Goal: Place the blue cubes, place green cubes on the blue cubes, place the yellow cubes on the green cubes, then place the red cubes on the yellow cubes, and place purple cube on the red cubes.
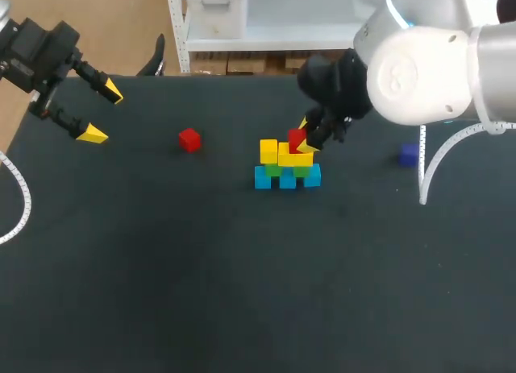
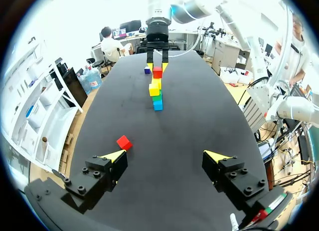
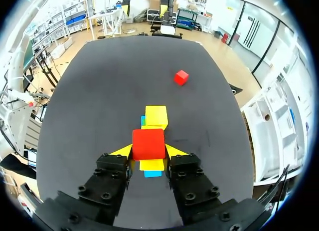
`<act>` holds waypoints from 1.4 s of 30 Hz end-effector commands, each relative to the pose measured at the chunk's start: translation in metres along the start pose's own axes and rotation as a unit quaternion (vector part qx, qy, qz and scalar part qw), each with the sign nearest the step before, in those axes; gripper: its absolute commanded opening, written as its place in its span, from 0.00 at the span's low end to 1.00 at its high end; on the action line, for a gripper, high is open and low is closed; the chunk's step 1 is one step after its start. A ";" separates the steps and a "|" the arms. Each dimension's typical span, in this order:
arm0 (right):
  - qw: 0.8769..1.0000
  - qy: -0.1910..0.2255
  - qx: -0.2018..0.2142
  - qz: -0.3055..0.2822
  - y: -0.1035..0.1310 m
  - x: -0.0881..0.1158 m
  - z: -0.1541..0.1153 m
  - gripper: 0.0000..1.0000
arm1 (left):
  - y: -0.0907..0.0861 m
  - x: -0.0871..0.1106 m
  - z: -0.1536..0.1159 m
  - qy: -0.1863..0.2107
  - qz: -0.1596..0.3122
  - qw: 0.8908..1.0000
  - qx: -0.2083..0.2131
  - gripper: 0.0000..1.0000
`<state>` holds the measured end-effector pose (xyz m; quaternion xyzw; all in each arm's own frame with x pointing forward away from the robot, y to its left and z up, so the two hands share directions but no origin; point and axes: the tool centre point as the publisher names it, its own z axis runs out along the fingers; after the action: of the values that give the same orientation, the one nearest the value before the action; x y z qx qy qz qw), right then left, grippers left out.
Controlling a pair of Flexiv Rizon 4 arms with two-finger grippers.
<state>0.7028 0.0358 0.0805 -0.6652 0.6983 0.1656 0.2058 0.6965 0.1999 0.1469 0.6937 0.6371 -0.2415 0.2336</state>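
A stack stands mid-table: blue cubes [image 1: 288,179] at the bottom, green cubes [image 1: 274,170] on them, yellow cubes [image 1: 269,151] on top. My right gripper [image 1: 305,138] is shut on a red cube [image 1: 296,138] directly over the right-hand yellow cubes; I cannot tell whether it touches them. In the right wrist view the red cube [image 3: 148,143] sits between the fingers of the gripper [image 3: 148,151], above a yellow cube [image 3: 156,116]. A second red cube [image 1: 189,139] lies loose to the stack's left. The purple cube [image 1: 409,154] lies to the right. My left gripper [image 1: 101,111] hangs open at the far left.
The left wrist view has its open gripper [image 2: 167,158] over bare black table [image 2: 169,131], with the loose red cube [image 2: 124,142] just ahead of one finger and the stack [image 2: 156,94] farther ahead. A white cable [image 1: 427,167] arcs down near the purple cube.
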 end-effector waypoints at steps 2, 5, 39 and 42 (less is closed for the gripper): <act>1.000 0.001 0.000 0.000 -0.001 0.000 0.001 0.00 | 0.001 0.001 0.000 0.000 0.001 1.000 0.001 1.00; 1.000 0.002 -0.001 0.000 -0.002 0.001 0.001 0.00 | 0.001 0.001 0.000 0.000 0.001 1.000 0.001 1.00; 1.000 0.003 -0.009 -0.002 -0.003 0.002 0.003 0.33 | 0.001 0.001 0.000 0.000 0.001 1.000 0.001 1.00; 1.000 0.002 -0.010 -0.002 -0.003 0.002 0.003 0.35 | 0.001 0.001 0.000 0.000 0.001 1.000 0.001 1.00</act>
<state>0.7048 0.0354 0.0775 -0.6685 0.6968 0.1686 0.1981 0.6965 0.1999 0.1470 0.6937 0.6371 -0.2415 0.2336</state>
